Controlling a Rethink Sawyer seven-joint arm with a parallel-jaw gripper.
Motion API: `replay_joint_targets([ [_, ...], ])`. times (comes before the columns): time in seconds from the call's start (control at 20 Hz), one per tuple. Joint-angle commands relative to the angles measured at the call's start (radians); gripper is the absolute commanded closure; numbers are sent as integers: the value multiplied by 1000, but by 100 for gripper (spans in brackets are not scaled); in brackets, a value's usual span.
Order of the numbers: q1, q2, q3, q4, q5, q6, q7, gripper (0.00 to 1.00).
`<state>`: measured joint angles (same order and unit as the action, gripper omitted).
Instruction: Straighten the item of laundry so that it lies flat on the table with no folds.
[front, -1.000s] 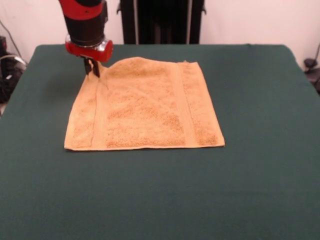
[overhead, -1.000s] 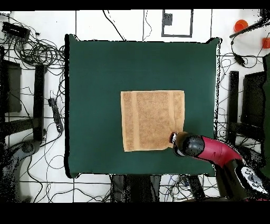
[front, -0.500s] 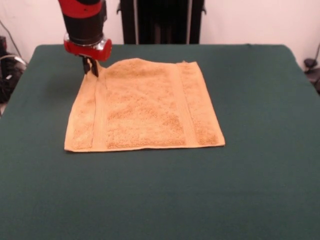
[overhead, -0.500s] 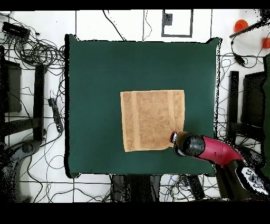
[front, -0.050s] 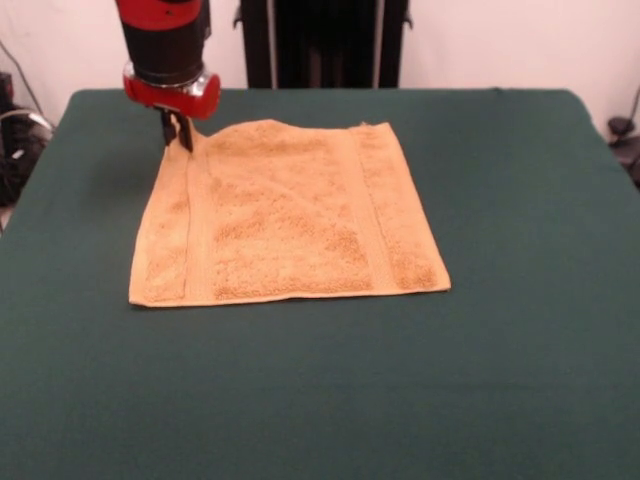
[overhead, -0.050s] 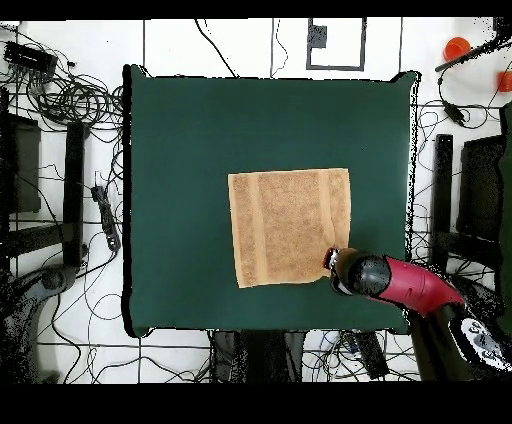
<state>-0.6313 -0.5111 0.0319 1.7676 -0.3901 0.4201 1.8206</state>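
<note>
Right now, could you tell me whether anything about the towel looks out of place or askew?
Mostly flat, but the towel is not yet square: its far corner beneath the end effector looks pinched and raised off the table, so that edge slants.

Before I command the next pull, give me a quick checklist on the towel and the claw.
1. Claw placed at the towel's far corner: ok.
2. Claw actually pinching cloth: ok, the corner is held up in the closed tips.
3. That corner flat: not ok, it rises toward the claw.
4. Rest of towel spread, both woven bands visible, no folds: ok.
5. Green table has room beyond the corner: ok.
6. Arm clear of the towel's middle in the overhead view: ok.
</note>
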Motion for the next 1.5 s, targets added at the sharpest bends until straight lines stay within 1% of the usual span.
replay_joint_targets([
  [0.05, 51, 11, 95, 23, 12, 44, 37, 100],
  [0.2, 51, 11, 96, 26, 10, 43, 35, 100],
  [0.25, 51, 12, 95, 26, 11, 43, 36, 0],
  [0.95, 65, 20, 83, 22, 6, 27, 51, 0],
  [1.15, 85, 2, 75, 4, -5, 72, 24, 0],
  [1.3, 83, -16, 94, 4, 9, 99, 6, 0],
  [1.5, 80, -22, 107, 14, 14, 88, 4, 0],
])
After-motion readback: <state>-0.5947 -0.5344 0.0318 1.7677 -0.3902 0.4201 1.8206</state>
